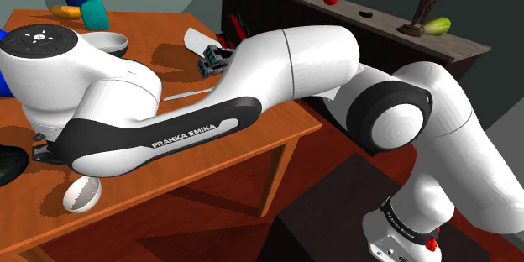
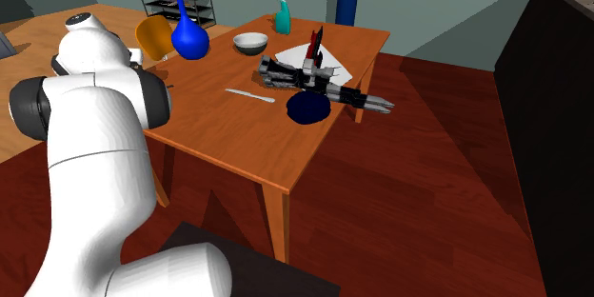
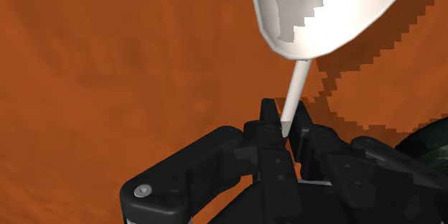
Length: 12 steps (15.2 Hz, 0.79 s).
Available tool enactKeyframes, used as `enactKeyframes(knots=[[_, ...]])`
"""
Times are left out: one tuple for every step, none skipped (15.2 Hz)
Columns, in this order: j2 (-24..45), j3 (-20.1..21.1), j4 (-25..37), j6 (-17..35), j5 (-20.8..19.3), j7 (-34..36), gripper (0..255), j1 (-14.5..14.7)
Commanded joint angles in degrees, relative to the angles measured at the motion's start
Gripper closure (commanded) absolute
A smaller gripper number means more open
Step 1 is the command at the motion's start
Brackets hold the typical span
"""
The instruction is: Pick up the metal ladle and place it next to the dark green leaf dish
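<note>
- The tool (image 3: 287,120) is closed tight on the thin handle of the ladle (image 3: 316,14).
- The ladle's cup seems just above the surface (image 3: 108,57), near the dark dish (image 3: 429,140).
- Go down slowly, then let go beside the dark dish, not on it.

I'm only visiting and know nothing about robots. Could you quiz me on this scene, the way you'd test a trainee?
1. True or false: the tool is shut on the handle of the ladle.
2. What colour is the spray bottle? A red, B teal, C yellow.
3. Name the dark thing at the shoulder view's left edge, near the ladle's bowl.

Key: 1 true, the black fingers clasp the thin handle. 2 B. 3 the dark green dish.
</note>
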Motion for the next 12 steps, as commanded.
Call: enactKeyframes(knots=[[0.0,0.0,0.0,0.0,0.0,0.0,255,0.0],[0.0,0.0,0.0,0.0,0.0,0.0,0,0.0],[0.0,0.0,0.0,0.0,0.0,0.0,0,0.0],[0.0,0.0,0.0,0.0,0.0,0.0,0,0.0],[0.0,0.0,0.0,0.0,0.0,0.0,0,0.0],[0.0,0.0,0.0,0.0,0.0,0.0,0,0.0],[0.0,0.0,0.0,0.0,0.0,0.0,0,0.0],[-1.7,0.2,-1.2,-0.5,0.1,0.1,0,-0.1],[-3.3,0.5,-2.3,-1.2,0.3,0.2,0,-0.2],[-4.9,0.7,-3.1,-1.9,0.5,0.3,0,-0.3],[-6.0,0.9,-3.7,-2.5,0.7,0.3,0,-0.3],[-6.0,0.9,-3.7,-2.5,0.7,0.3,0,-0.3]])
